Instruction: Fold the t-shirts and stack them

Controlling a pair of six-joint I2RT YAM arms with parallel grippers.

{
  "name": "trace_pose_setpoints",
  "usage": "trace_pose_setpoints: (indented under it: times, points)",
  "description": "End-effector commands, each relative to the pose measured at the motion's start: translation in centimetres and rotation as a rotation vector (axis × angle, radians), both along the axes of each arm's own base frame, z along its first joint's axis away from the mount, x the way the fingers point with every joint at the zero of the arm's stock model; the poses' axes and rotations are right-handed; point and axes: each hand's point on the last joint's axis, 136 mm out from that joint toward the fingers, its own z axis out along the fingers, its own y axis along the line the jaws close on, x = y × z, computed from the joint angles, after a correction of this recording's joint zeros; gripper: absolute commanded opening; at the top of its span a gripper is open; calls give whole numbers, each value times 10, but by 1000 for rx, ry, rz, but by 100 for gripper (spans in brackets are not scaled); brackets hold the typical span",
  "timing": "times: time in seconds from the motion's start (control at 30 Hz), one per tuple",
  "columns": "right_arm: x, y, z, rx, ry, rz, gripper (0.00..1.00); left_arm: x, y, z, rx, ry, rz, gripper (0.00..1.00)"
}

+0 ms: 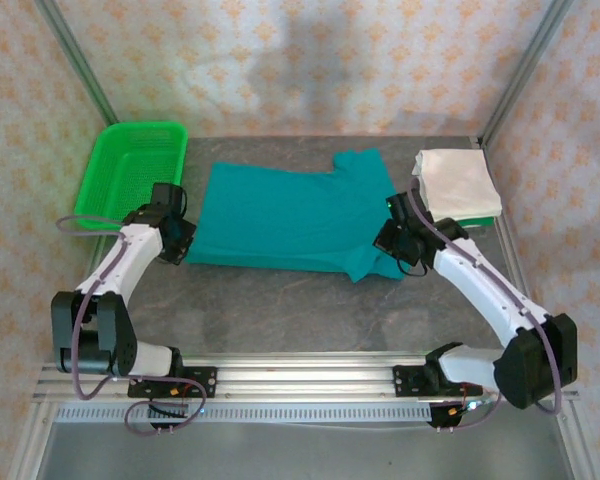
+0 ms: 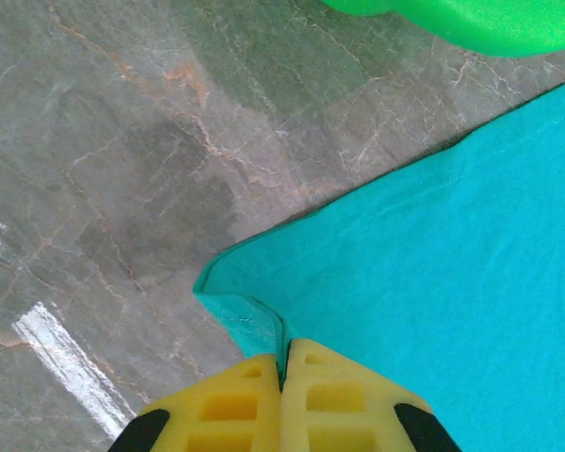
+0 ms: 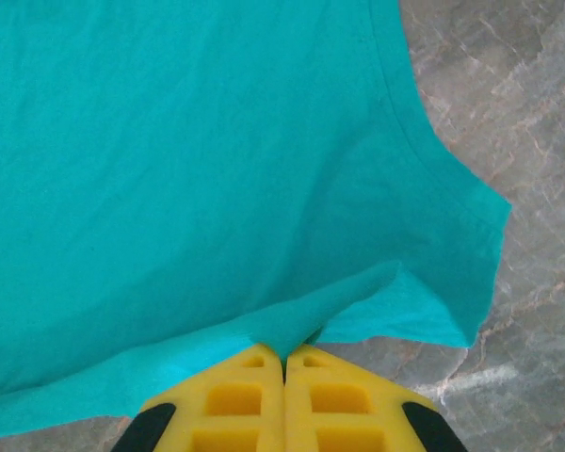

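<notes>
**Lighting check: bright, diffuse, usable**

Overhead view is evenly lit from above. There's a soft grey shadow patch on the back wall (image 1: 280, 50) and only faint shadows on the table (image 1: 280, 310). The picture is slightly soft overall, and the frame posts (image 1: 75, 60) lean outward (wide lens). Left wrist view has white glare streaks on the table at lower left, and the basket (image 2: 471, 19) at the top edge is near blown-out and blurry. Right wrist view has a smaller glare streak at lower right. The teal shirt (image 3: 169, 141) is heavily saturated, its seams faint.
</notes>
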Motion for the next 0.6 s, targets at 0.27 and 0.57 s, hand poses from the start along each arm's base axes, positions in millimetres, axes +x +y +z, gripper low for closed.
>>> trace_pose_setpoints:
  times: [0.27, 0.57]
  points:
    - [34, 1, 12, -35, -21, 79, 0, 24, 5, 7, 16, -5, -12, 0]
    - [53, -8, 10, -54, -14, 85, 0, 41, 4, 6, 12, 5, -28, 0]
